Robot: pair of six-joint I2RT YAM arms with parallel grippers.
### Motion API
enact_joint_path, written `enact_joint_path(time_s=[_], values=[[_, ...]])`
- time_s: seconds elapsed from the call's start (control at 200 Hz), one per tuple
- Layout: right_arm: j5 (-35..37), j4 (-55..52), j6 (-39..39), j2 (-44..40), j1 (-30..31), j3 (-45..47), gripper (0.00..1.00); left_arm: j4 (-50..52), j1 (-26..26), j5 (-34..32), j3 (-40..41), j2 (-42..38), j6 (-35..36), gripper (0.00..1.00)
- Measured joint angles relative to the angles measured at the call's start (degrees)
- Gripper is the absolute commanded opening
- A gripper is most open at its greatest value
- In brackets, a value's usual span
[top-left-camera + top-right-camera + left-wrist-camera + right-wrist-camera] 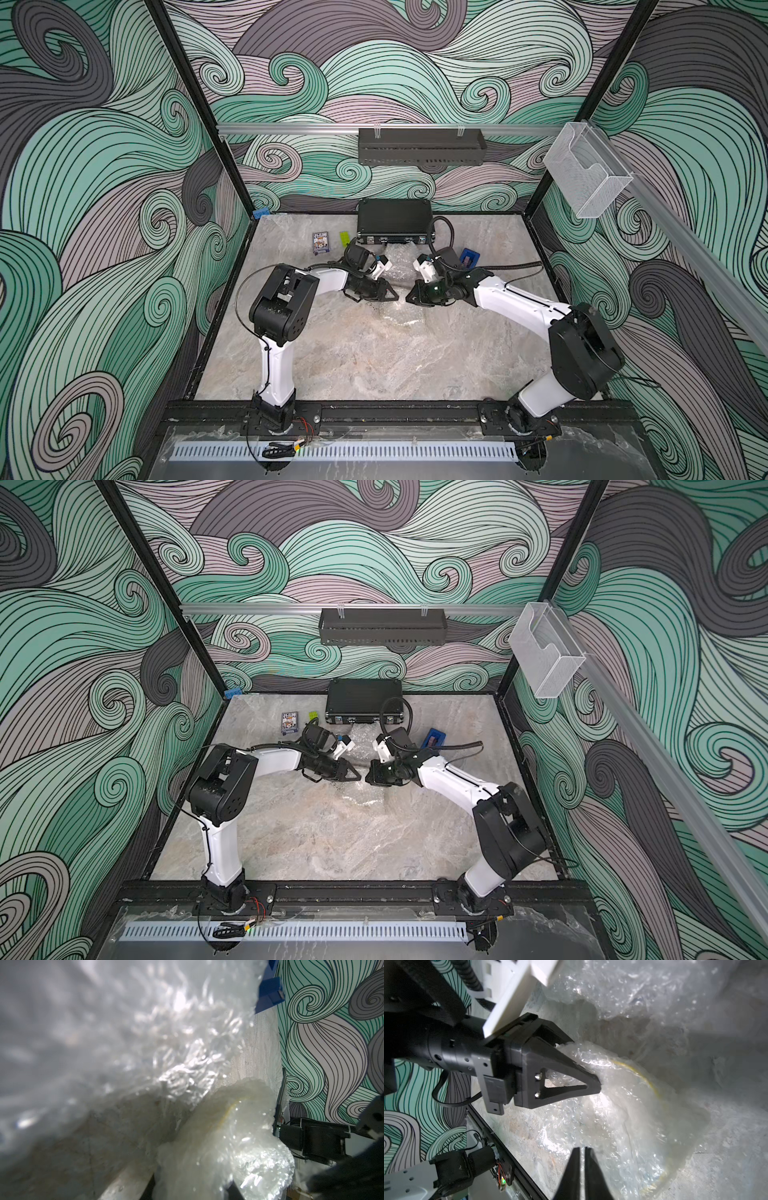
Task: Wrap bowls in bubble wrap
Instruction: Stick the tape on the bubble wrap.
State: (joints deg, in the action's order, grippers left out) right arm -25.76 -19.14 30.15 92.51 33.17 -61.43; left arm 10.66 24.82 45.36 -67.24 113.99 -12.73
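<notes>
Crinkly clear bubble wrap lies in the middle of the table in both top views, where the two arms meet over it. My left gripper is shut on a bunched fold of bubble wrap. A bowl shows through that fold only as a thin yellow rim, also visible in the left wrist view as a yellow line. My right gripper hovers just beside this bundle, its fingers shut with only a sliver between them. In a top view the two grippers' tips almost touch.
A black case stands at the back, with a card pack and a small yellow-green piece to its left. A blue box and a black hose lie at the right. A dark tray and a clear bin hang on the rails.
</notes>
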Motion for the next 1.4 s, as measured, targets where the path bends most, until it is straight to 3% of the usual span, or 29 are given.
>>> enact_joint_path(time_s=[0.205, 0.575, 1.401], values=[[-1.4, 1.3, 0.8, 8.0, 0.0, -7.0, 0.00, 0.0, 0.0, -0.1, 0.0, 0.0, 0.0, 0.31], [-0.2, 1.2, 1.5, 15.9, -1.0, -11.3, 0.00, 0.0, 0.0, -1.0, 0.0, -0.2, 0.0, 0.30], [-0.8, 2.1, 2.0, 19.4, -1.0, -14.4, 0.00, 0.0, 0.0, -1.7, 0.0, -0.2, 0.0, 0.30]])
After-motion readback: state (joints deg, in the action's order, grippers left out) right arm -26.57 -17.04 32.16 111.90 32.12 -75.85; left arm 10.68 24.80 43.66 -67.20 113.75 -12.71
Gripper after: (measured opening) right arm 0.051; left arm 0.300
